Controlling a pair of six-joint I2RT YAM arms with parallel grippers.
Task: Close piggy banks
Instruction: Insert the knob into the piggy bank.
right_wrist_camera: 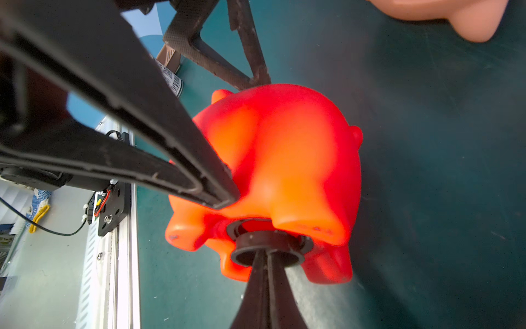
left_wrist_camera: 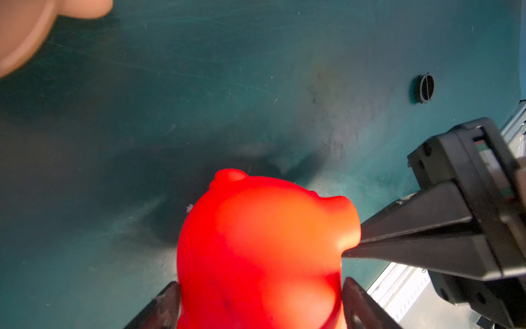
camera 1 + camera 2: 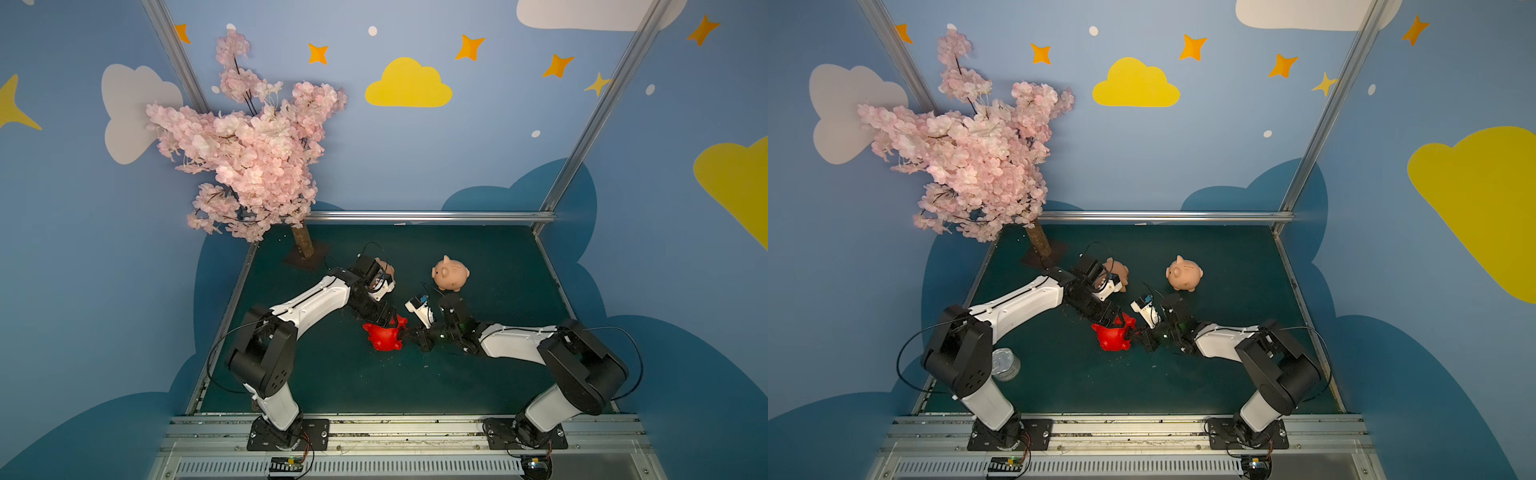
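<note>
While clamped belly-sideways, glossy red rounded plastic piggy bank point(image 3: 384, 338): near the middle of the dark green mat point(image 3: 478, 382), between both arms; resting on it or lifted just clear, cannot tell.
Left gripper point(image 2: 259, 283): closed across the red piggy bank's flanks, one black truss finger point(image 1: 159, 114) against the near side, the other behind the back.
Right gripper point(image 1: 263, 265): pinched together on the centre rib of a small dark round plastic plug point(image 1: 287, 256).
Plug position: at the mouth of the round belly hole point(image 1: 242, 225), among the stubby legs; judged not yet seated, going by the sliver of rim on view.
Step in hand: pressing the plug home, perhaps with a twist.
Handling: probably light, hollow and thin-walled; glossy and rounded, so prone to slipping or spinning under a push; liable to dent if squeezed hard.
Where to hold: across the widest part of the body, as now, braced opposite the push; not by ears, snout or legs.
Plug grip: by the rib only, square to the hole; likely to jam or pop out if skewed.
Peach-pink plastic piggy bank point(image 3: 451, 272): upright, farther back, well apart from both grippers.
Second peach-pink piggy bank point(image 3: 1120, 270): just behind the left wrist, partly hidden.
Spare dark round plug point(image 2: 425, 88): loose on the mat, apart from the red piggy bank.
</note>
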